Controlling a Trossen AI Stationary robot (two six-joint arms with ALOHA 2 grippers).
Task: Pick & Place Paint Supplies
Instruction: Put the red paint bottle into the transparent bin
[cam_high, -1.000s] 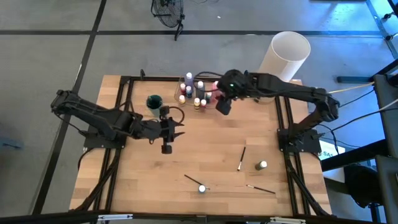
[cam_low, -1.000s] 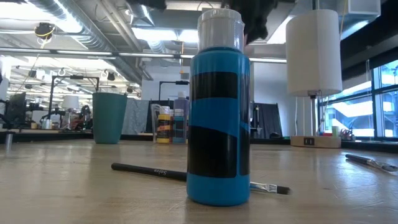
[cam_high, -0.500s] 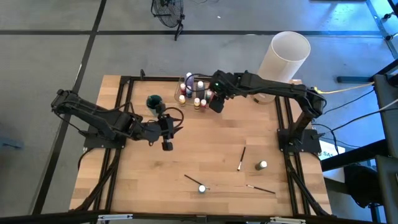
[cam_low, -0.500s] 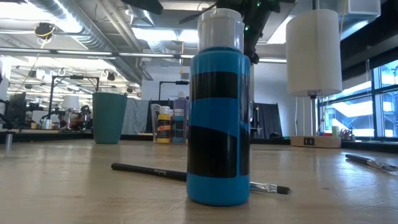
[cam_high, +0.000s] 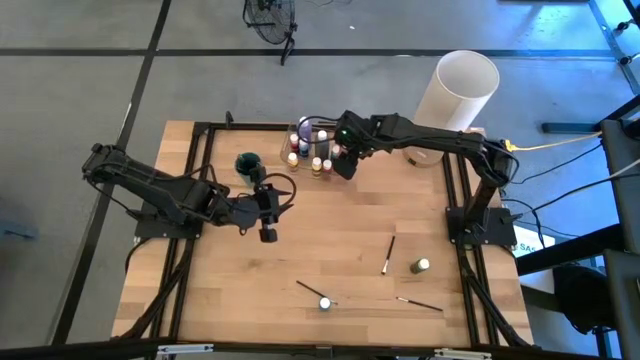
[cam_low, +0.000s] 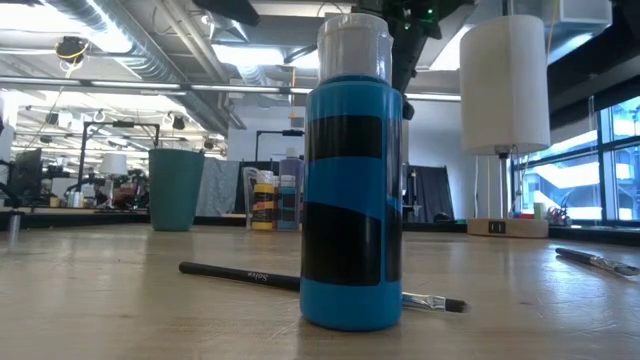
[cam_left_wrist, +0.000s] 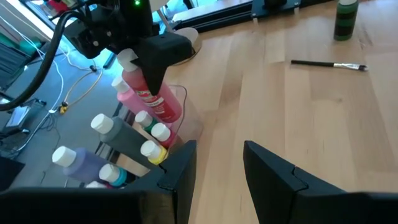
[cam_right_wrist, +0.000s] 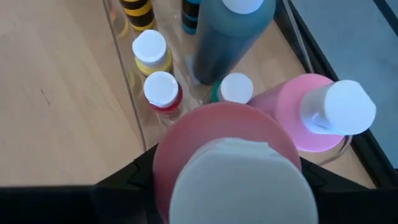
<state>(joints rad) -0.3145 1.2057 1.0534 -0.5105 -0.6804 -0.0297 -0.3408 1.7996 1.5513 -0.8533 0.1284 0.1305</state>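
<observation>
A clear container at the table's far middle holds several paint bottles with pale caps. My right gripper hangs over its right end, shut on a pink-red bottle. My left gripper waits left of centre, raised off the table; its fingers stand open with nothing between them. Loose on the near table stand a blue bottle and a green bottle, and three thin brushes lie there. My right gripper pinches the pink-red bottle's upper body, just below its pale cap, between its two fingers. The fingers come slanting down from the table's right side. The bottle hangs tilted, cap toward the wrist, its lower end inside the container's clear wall; whether it rests there I cannot tell.
A dark green cup stands left of the container. A big white cylinder stands at the far right corner. Black frame rails run along the table's sides. Bare wood lies in the table's middle.
My right gripper has come down and toward the table's left with the pink-red bottle, from beside the container's right end to over it, tipping steeper. The bottle's lower end now sits among the bottles in the container.
</observation>
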